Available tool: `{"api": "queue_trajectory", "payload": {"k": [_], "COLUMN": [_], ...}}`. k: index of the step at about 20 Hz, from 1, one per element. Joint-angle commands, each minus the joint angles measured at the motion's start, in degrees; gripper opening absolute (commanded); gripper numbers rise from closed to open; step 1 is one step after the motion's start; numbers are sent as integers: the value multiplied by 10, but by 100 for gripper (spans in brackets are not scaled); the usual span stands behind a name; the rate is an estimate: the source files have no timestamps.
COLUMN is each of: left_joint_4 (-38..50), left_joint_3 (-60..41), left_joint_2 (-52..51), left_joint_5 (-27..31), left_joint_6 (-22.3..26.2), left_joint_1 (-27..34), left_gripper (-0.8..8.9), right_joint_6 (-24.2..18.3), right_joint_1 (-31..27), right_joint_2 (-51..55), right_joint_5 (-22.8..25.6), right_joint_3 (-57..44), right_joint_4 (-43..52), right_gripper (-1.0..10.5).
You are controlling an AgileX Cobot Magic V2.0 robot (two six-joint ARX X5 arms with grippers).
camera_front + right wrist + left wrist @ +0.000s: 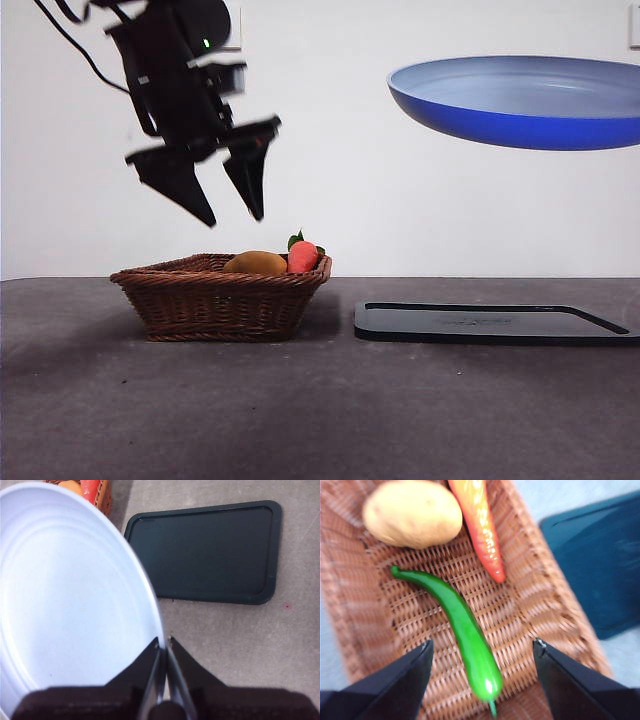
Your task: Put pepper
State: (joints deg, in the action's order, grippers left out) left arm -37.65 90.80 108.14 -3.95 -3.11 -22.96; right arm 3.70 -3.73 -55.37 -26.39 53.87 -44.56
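1. Left gripper [482, 672] hangs above the wicker basket [220, 298], jaws spread wide, touching nothing.
2. Pepper [457, 625] lies on the basket floor, below and between those jaws, long axis running lengthwise through the gap, thin stem tip toward the wrist.
3. Right gripper [164, 655] pinches the blue plate [520, 100] rim, clenched, holding it in the air above the dark tray [490, 322].
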Motion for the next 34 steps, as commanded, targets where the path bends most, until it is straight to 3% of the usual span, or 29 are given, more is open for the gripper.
{"api": "queue_trajectory", "payload": {"k": [1,10,24,34], "left_joint_4": [6,16,-16,-40], "left_joint_3": [14,14,14,14], "left_joint_2": [35,104,114,114], "left_joint_5": [9,9,24,23], "left_joint_6": [-3,-19,-30,-34], "left_joint_1": [-4,-10,-18,-18], "left_gripper": [335,335,330,121], "right_joint_6": [8,8,3,-1], "right_joint_1": [0,0,0,0], "right_joint_2": [-3,-3,-4,-4], "right_joint_5": [-3,-3,-3,-3], "right_joint_3": [9,9,9,9], "right_joint_4": [7,7,7,7], "right_gripper": [3,3,3,3]}}
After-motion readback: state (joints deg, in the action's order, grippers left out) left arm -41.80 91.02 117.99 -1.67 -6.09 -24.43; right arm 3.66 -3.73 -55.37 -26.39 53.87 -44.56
